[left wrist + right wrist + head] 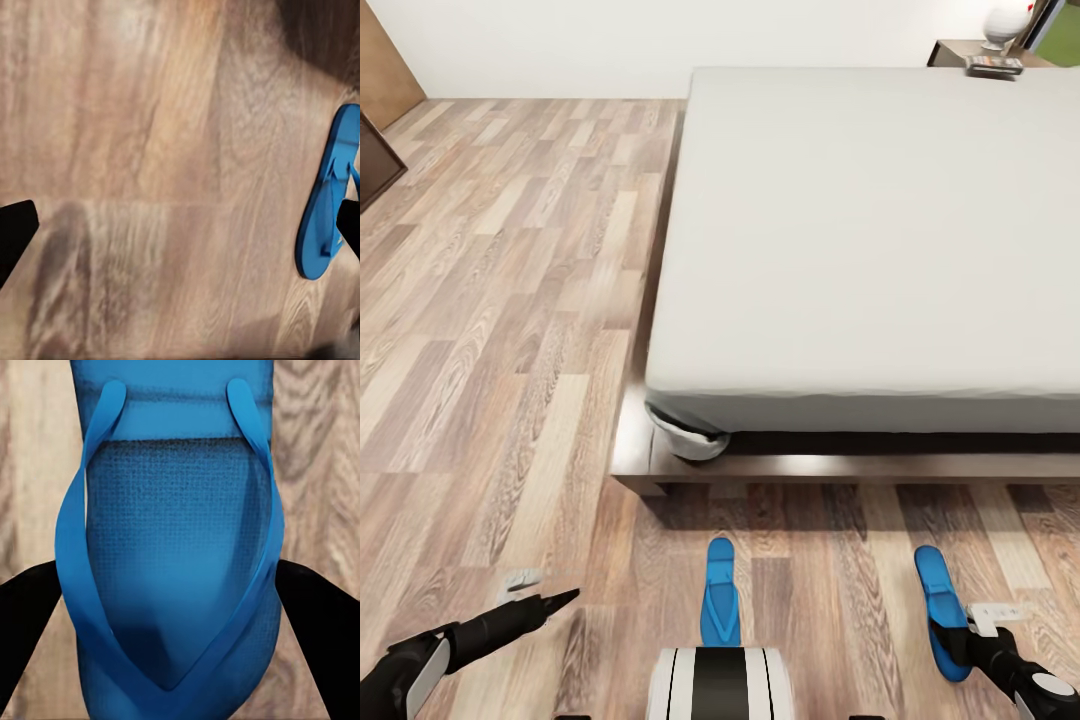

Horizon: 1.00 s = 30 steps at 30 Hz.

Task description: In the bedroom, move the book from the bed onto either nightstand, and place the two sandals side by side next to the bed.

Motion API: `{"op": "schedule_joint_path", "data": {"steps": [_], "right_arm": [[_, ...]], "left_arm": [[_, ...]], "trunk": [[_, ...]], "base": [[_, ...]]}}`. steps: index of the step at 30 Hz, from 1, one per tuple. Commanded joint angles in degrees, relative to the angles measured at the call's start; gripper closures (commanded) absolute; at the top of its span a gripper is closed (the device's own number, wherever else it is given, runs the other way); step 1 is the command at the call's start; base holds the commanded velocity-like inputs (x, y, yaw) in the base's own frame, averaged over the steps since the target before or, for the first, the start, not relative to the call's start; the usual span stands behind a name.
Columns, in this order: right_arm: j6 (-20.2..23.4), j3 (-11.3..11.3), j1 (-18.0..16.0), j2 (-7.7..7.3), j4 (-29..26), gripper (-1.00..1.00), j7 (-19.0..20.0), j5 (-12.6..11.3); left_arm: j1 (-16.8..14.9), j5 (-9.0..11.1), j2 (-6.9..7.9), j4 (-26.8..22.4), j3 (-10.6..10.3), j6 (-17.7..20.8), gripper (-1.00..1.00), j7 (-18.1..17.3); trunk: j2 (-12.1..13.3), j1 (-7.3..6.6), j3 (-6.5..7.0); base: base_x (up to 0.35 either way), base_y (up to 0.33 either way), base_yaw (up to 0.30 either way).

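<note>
While left gripper (550,603) hangs wide, right gripper (180,607) holds right sandal (176,547)

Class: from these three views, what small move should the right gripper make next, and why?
Probably stay closed and carry the sandal toward the other one. The right gripper is closed, its fingers holding the right sandal, which is well apart from the other sandal.

White table lamp (1005,22) beyond the wood-plank floor (500,300), with a dark cabinet corner (375,160) and brown door (385,60) at the floor's far-left edge.
</note>
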Motion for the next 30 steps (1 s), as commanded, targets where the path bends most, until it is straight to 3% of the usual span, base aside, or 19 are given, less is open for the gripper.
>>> {"op": "schedule_joint_path", "data": {"steps": [1,30], "right_arm": [[-0.13,-0.33,-0.02,0.03,0.0,1.0,0.45,0.12],[-0.13,-0.33,-0.02,0.03,0.0,1.0,0.45,0.12]], "left_arm": [[-0.05,0.4,0.01,0.04,0.06,0.57,-1.0,-0.15],[-0.03,0.4,0.02,0.01,0.15,0.61,-1.0,-0.4]], "trunk": [[-0.01,-0.01,-0.03],[-0.01,-0.01,-0.03]], "base": [[0.0,0.287,0.0],[0.0,0.315,0.0]]}}
